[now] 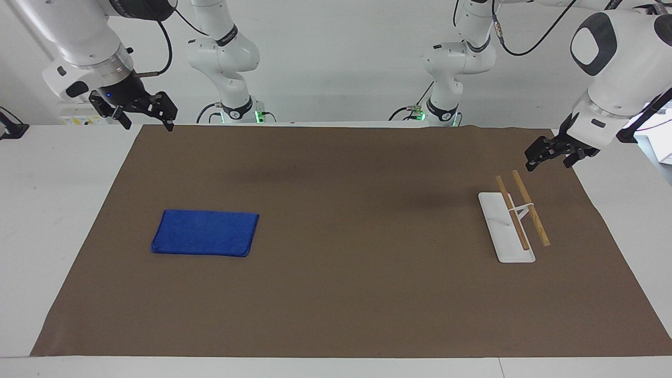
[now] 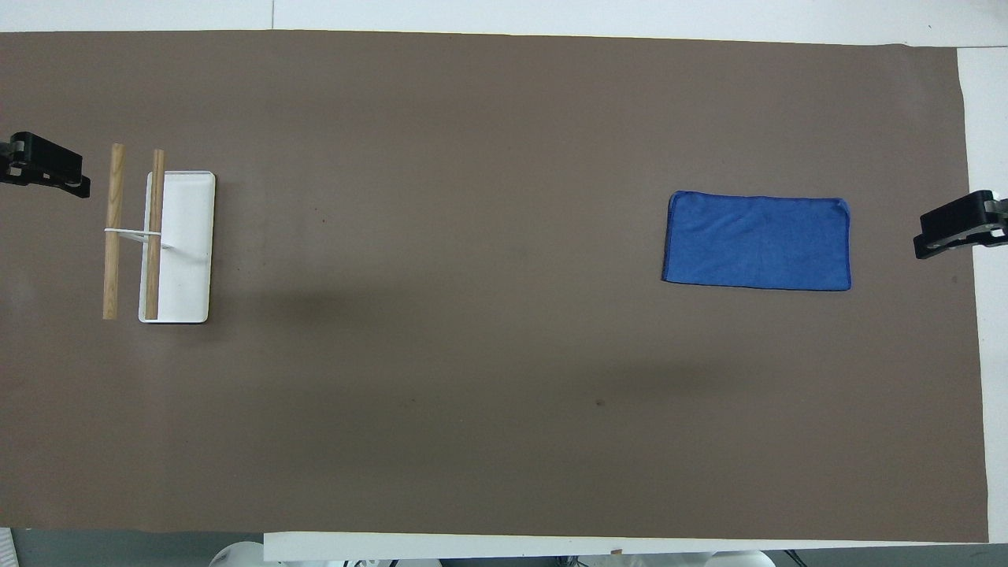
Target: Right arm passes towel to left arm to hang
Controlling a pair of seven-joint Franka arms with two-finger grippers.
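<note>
The towel (image 1: 205, 232) is lying flat toward the right arm's end of the desk, long axis running end to end; the right gripper (image 1: 140, 110) and left gripper (image 1: 551, 154) are hanging spread and empty, the left one over the rack (image 1: 512, 220).

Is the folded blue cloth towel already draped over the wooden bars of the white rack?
No, the folded blue cloth towel lies flat on the brown mat, well apart from the white rack with two wooden bars.

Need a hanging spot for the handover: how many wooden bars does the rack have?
2, both raised side by side on the white rack: one bar over its base, the other bar overhanging toward the left arm's end.
</note>
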